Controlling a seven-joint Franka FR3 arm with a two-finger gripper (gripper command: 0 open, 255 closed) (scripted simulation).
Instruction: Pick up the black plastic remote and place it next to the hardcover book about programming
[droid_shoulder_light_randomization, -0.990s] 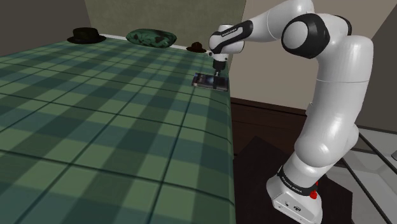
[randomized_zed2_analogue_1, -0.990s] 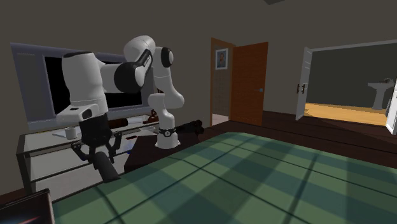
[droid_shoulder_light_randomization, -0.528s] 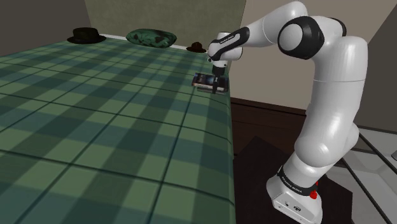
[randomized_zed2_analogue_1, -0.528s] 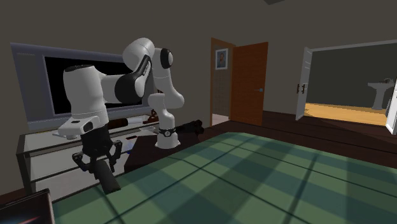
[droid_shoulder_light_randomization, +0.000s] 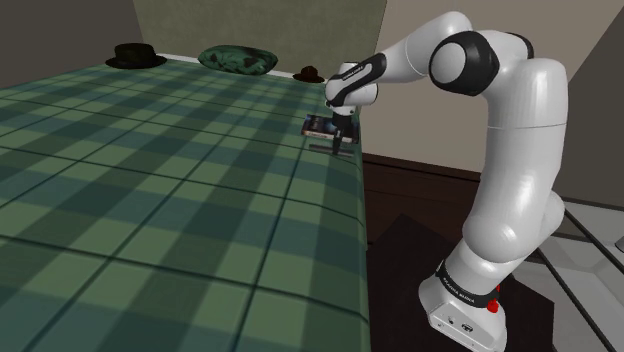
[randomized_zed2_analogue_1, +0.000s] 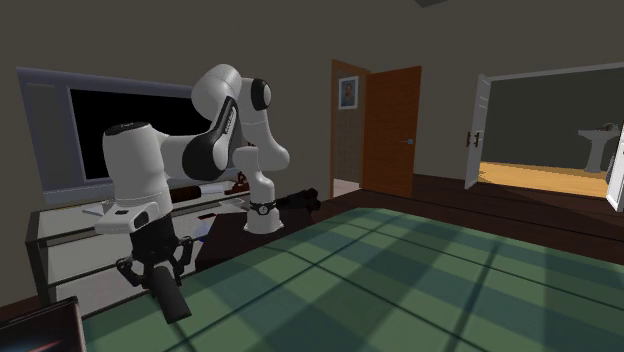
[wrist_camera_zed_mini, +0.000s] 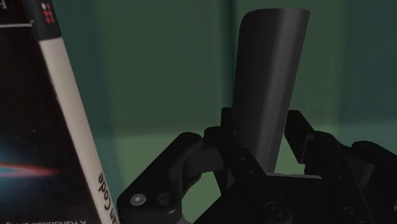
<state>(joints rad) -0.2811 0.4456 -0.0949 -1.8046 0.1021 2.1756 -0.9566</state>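
Observation:
My gripper (droid_shoulder_light_randomization: 338, 131) hangs over the bed's edge, shut on the black remote (randomized_zed2_analogue_1: 172, 297), which lies roughly level in the fingers above the green plaid bedcover (droid_shoulder_light_randomization: 180, 190). In the wrist view the remote (wrist_camera_zed_mini: 267, 95) is clasped between the black fingers (wrist_camera_zed_mini: 191, 159). The hardcover book (wrist_camera_zed_mini: 44, 127), dark cover and white spine, lies close beside it on the cover. In the shoulder view the book (droid_shoulder_light_randomization: 316, 126) lies just to the left of the gripper. In the second exterior view the gripper (randomized_zed2_analogue_1: 158, 272) is low over the bed, with the book (randomized_zed2_analogue_1: 40, 325) at the lower left corner.
At the bed's far end lie a black hat (droid_shoulder_light_randomization: 136, 55), a green pillow (droid_shoulder_light_randomization: 238, 59) and a small dark hat (droid_shoulder_light_randomization: 308, 73). Past the bed's edge the floor drops away. A TV (randomized_zed2_analogue_1: 90, 130) on a glass stand stands behind the arm, and a brown door (randomized_zed2_analogue_1: 390, 130) is open.
The arm has carried the remote lower and closer to the book: the gripper drops toward the bedcover in both exterior views. The grip stays the same.

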